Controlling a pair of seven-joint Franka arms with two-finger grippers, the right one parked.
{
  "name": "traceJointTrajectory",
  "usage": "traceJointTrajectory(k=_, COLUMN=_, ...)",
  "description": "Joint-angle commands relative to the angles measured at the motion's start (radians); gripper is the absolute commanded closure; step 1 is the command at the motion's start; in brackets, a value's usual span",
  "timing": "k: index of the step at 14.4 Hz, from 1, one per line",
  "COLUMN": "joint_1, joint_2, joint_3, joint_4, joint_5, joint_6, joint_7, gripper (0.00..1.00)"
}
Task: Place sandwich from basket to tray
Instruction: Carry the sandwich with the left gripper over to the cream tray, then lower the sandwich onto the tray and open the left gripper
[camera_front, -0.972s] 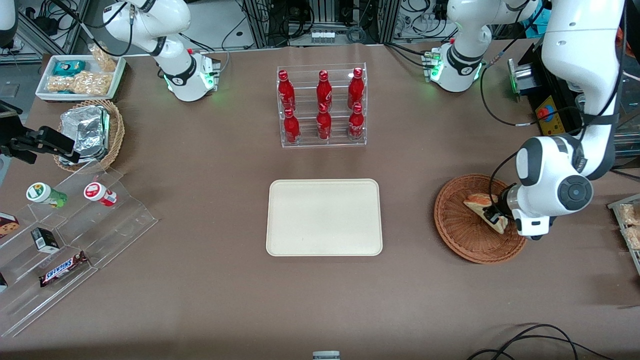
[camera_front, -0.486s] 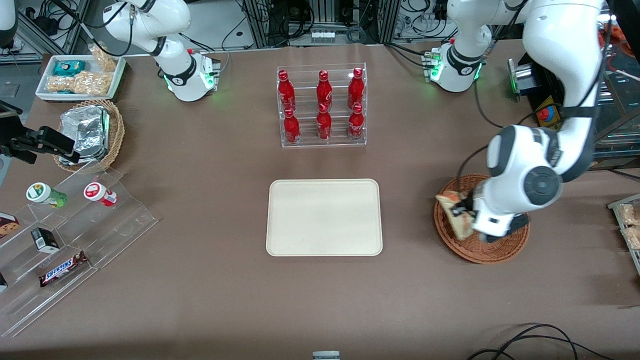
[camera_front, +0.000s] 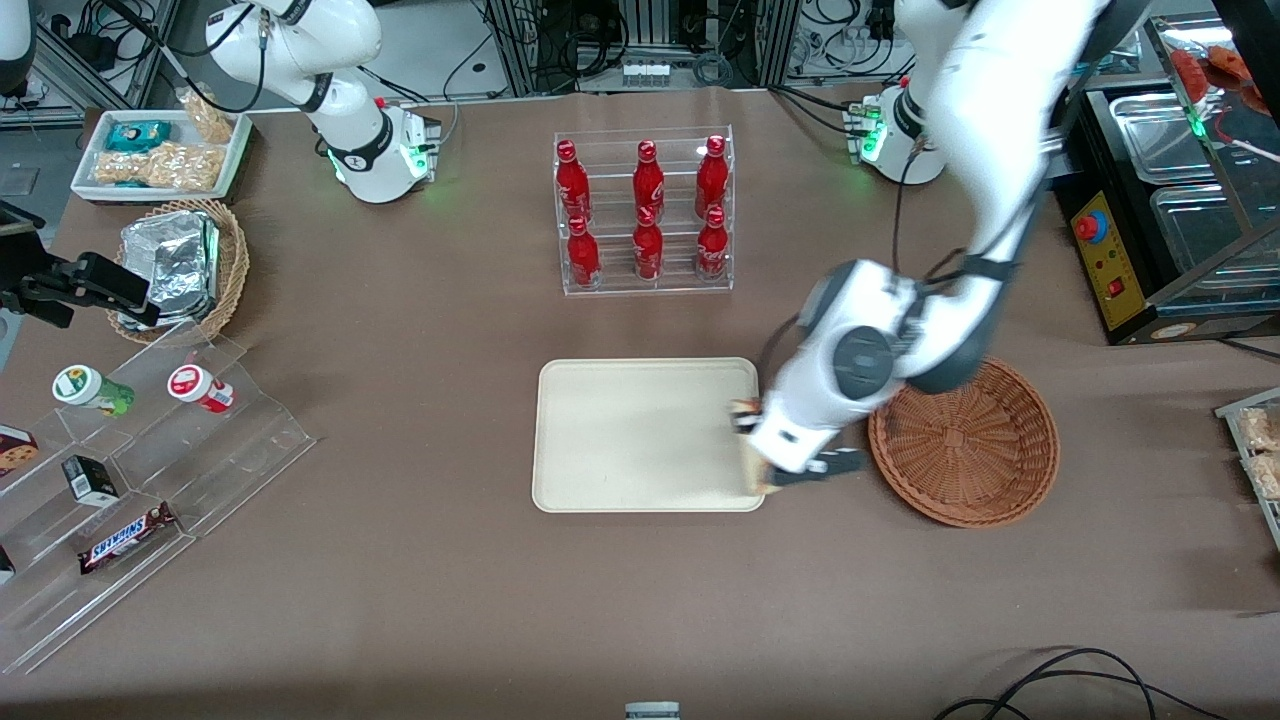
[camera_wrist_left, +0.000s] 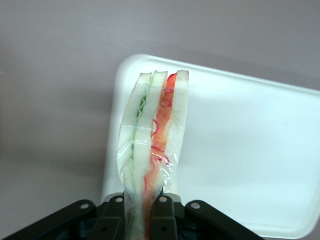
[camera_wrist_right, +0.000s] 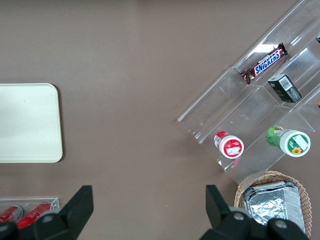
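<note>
Sandwich (camera_wrist_left: 152, 145) gripped in pincer (camera_wrist_left: 142, 212) above tray (camera_wrist_left: 250, 150) edge.

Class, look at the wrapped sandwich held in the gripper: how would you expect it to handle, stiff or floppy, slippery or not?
The sandwich probably flexes: its soft bread layers stand on edge from the gripper, pinched at one end. The clear wrap looks glossy and loose, so it may slip. Released over the tray, it would likely tip flat.
</note>
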Motion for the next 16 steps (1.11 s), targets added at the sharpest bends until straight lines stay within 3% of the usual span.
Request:
traceJointTrajectory(k=1, joint_1=-0.09, joint_2=0.085, joint_3=0.012, joint_4=0.089, joint_5=0.053, joint_6=0.036, joint_7=-0.079, gripper=1.0)
traceJointTrajectory(k=9, joint_1=-0.211, joint_2=0.243, joint_3=0.015, joint_4=0.224, joint_5=0.134, joint_6=0.057, joint_7=-0.153, gripper=0.96)
traceJointTrajectory(k=10, joint_1=-0.213, joint_2=0.245, joint_3=0.015, joint_4=0.223, joint_5=0.14, joint_6=0.06, joint_7=-0.168, gripper=0.81)
traceJointTrajectory(k=11, joint_1=-0.211, joint_2=0.233, joint_3=0.015, joint_4=0.22, joint_5=0.147, joint_6=0.057, joint_7=-0.17, gripper=0.2)
traceJointTrajectory(k=12, joint_1=-0.207, joint_2=0.213, joint_3=0.015, joint_4=0.215, joint_5=0.153, joint_6=0.051, joint_7=-0.178, gripper=0.0)
traceJointTrajectory(k=16, joint_1=-0.179, joint_2=0.041, joint_3=0.018, joint_4=0.2, joint_5=0.145, joint_6=-0.125, joint_7=-0.191, gripper=0.0)
